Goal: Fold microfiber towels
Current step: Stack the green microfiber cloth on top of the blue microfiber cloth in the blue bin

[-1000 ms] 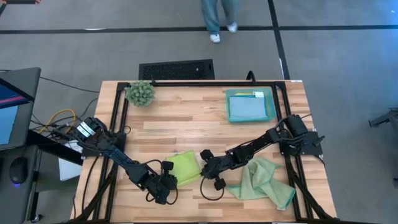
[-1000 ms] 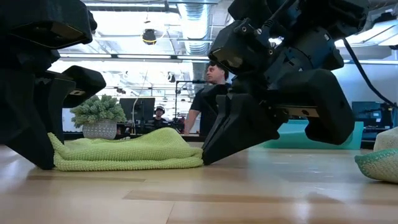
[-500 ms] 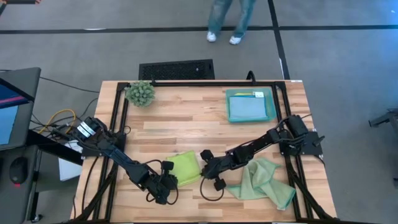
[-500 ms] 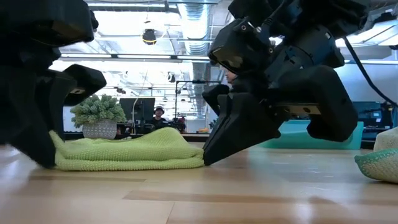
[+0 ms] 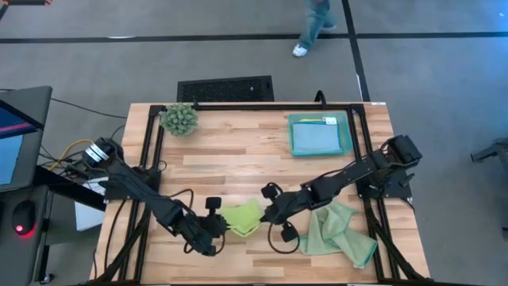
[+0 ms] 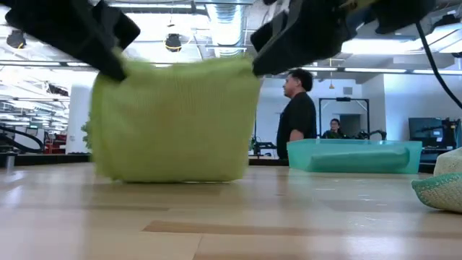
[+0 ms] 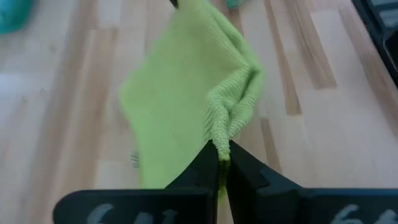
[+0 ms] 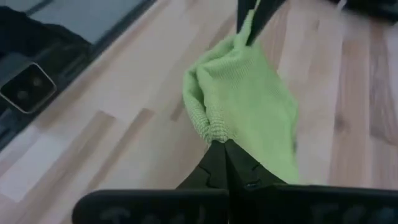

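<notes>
A lime green microfiber towel [image 5: 244, 218] hangs between my two grippers near the table's front edge, spread like a curtain in the low view [image 6: 173, 123]. My left gripper [image 5: 227, 226] is shut on its left top corner. My right gripper [image 5: 265, 213] is shut on its right top corner. The towel's lower edge [image 6: 173, 178] reaches down to about the tabletop. A pale sage green towel [image 5: 335, 230] lies crumpled on the table under my right arm. A light blue cloth [image 5: 316, 139] lies in the teal tray [image 5: 345, 135]. My left gripper pinches a bunched top corner [image 7: 219, 144] of the lime towel between its two fingers, slanting down from the table's left. The cloth there is gathered in several layers, and the towel hangs below and beyond the fingers. My right gripper pinches the opposite top corner [image 8: 214, 134] between its two fingers, slanting down from the table's right. The cloth is bunched at the fingertips. The towel's top edge [image 6: 184, 66] runs nearly straight between the two holds.
A small spiky green plant [image 5: 179, 119] stands at the far left corner. The teal tray sits at the far right. A person [image 6: 296, 115] stands in the room beyond the table. Bare wood lies in the table's middle.
Both grippers have risen, keeping shut on the lime towel. The towel, which lay folded flat on the table between them, has been drawn up by its two held corners and now hangs as a sheet, its lower edge staying near the tabletop.
</notes>
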Robot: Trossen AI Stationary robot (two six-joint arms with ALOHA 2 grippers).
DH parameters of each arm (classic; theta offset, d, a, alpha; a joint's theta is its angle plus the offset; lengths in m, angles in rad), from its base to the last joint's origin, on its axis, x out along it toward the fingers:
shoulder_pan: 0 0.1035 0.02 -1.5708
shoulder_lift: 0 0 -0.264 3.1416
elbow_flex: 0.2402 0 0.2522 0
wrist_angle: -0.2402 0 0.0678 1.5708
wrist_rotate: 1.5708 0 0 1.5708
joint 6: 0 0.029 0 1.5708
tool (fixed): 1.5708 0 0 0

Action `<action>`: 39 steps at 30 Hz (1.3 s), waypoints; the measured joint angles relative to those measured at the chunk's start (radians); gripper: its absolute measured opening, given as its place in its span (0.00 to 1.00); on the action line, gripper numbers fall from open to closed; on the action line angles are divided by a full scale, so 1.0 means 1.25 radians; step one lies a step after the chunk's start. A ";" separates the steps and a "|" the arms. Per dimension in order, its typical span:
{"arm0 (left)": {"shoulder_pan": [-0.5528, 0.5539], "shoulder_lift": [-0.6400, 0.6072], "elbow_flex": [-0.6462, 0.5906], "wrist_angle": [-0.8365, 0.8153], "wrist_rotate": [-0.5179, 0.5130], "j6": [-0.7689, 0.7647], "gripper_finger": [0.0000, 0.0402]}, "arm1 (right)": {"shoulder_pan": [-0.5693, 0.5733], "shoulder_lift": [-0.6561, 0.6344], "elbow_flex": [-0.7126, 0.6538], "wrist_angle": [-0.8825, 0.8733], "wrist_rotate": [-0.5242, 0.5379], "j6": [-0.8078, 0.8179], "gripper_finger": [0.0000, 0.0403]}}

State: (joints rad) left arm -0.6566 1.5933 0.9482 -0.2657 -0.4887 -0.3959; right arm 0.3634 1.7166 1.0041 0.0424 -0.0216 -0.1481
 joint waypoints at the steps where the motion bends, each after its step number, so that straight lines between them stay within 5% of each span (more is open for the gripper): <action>1: 0.001 -0.008 0.000 0.002 -0.008 0.006 0.01 | 0.000 -0.006 0.000 -0.010 0.000 0.004 0.00; 10: 0.000 0.013 -0.002 -0.002 -0.009 -0.014 0.00 | 0.011 0.052 0.001 -0.081 -0.002 0.057 0.01; 25: -0.003 0.197 -0.002 0.082 0.027 -0.073 0.00 | 0.043 0.179 0.004 -0.034 0.001 0.077 0.06; 39: -0.001 0.197 -0.002 0.077 0.054 -0.061 0.00 | 0.071 0.112 0.001 -0.088 0.082 -0.036 0.43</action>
State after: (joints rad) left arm -0.6575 1.8397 0.9463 -0.1696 -0.4214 -0.4719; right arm 0.4521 1.8565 1.0048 -0.0680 0.0807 -0.1931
